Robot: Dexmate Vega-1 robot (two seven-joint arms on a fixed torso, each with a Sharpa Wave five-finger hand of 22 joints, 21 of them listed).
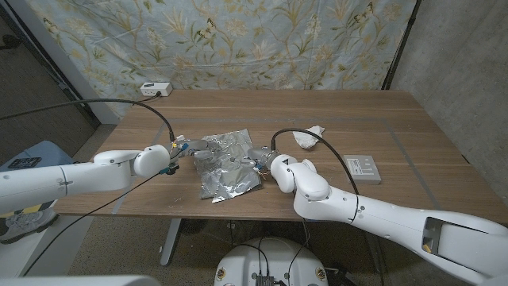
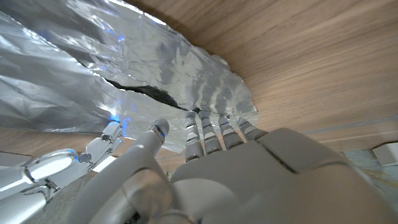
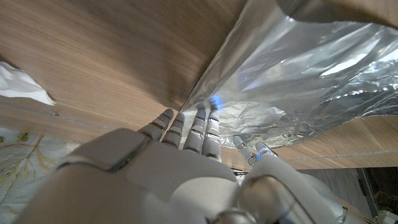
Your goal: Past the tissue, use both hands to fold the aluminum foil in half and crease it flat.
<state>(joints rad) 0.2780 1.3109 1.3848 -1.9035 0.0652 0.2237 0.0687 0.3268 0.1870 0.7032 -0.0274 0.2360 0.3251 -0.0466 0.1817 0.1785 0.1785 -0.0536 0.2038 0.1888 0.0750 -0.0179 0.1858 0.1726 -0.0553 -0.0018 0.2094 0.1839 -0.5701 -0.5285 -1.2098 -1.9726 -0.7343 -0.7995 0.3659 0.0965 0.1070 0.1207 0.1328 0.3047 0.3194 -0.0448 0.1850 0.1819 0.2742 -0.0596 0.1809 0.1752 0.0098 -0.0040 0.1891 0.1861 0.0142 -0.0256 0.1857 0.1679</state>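
Lying between both hands, aluminum foil (image 1: 228, 163)

free: bare table (image 1: 357, 119) beyond foil (image 1: 228, 163) | obstacles: tissue (image 1: 308, 136), grey box (image 1: 362, 168) on right

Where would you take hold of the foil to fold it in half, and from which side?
Judging by its pose, pinch the foil at its two side edges, each robot hand coming from its own side: left hand, right hand. The sheet lies crumpled, edges lifted off the table, so fingers can slip under.
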